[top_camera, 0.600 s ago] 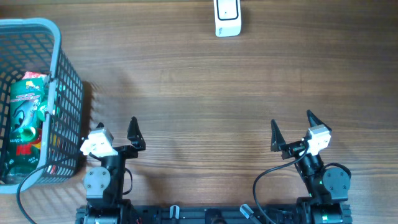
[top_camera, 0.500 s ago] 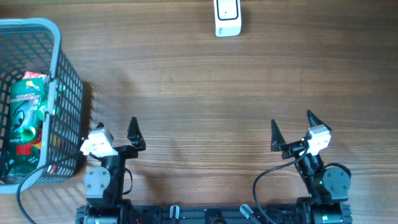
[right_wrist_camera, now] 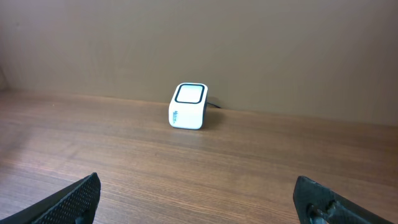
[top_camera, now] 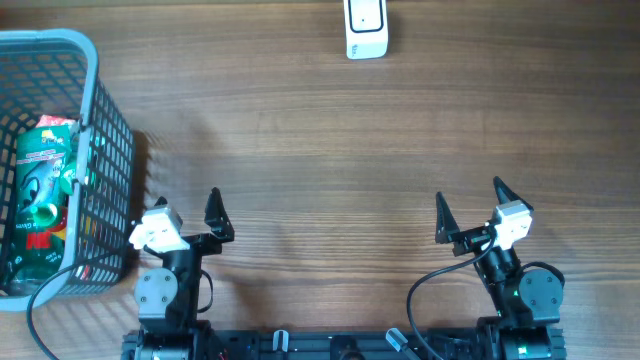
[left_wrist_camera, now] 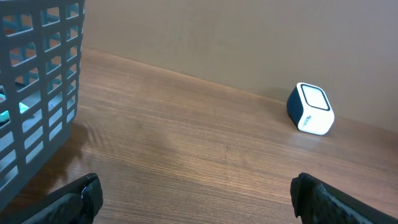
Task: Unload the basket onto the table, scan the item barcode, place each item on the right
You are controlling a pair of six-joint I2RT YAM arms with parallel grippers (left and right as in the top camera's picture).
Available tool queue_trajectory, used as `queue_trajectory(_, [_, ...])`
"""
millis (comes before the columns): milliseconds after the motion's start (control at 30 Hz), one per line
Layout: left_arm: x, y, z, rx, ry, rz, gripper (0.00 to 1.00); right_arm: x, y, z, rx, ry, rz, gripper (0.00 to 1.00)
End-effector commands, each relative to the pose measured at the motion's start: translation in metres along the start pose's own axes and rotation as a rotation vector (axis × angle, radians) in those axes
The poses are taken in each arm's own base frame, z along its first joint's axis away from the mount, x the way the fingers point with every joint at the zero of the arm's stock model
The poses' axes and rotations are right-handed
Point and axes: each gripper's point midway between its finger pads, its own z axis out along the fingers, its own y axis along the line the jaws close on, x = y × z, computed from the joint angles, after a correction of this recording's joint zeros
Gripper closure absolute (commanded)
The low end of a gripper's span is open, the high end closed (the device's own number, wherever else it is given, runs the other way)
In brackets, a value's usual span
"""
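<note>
From where I stand, the wooden surface (top_camera: 330,150) takes up nearly everything, and most of it is bare, probably to give the arms a working lane between pick-up and scan.

The grey basket (top_camera: 105,170) sits at the left edge, right beside the left arm (top_camera: 165,285). I take that to be so this arm does the fetching.

The left arm and the right arm (top_camera: 520,285) are both parked at the near edge, well apart from each other. The left jaws are spread wide with nothing between them. The right jaws are equally wide and bare. It looks like a ready pose, with no reach begun.

The item (top_camera: 42,190), a green and red packet, lies inside the basket against its right side, untouched. I can't make out its barcode from here.

The white scanner (top_camera: 366,28) stands at the far edge, roughly centred, its window tilted up toward the arms. I suppose a packet carried over could then be shown to it from above.

By count there is one surface, one basket, two arms with a pair of jaws each, one item that I can make out in the basket, and one scanner. The mesh wall could hide more, so I wouldn't swear to the packet being alone.
</note>
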Motion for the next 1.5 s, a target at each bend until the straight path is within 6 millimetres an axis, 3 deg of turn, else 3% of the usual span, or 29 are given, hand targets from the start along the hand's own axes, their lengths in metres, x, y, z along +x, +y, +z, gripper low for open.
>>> queue_trajectory(0, [0.001, -0.001, 0.0, 0.01, -0.001, -0.003, 0.0, -0.002, -0.001, -0.001, 0.007, -0.011, -0.011, 0.0])
queue_trajectory(1233, [-0.001, -0.002, 0.0, 0.014, -0.008, -0.008, 0.0, -0.002, -0.001, -0.001, 0.008, -0.011, -0.011, 0.0])
queue_trajectory(1467, [0.002, -0.046, -0.009, 0.258, 0.082, -0.276, 0.0, -0.002, -0.001, -0.001, 0.007, -0.011, -0.012, 0.0])
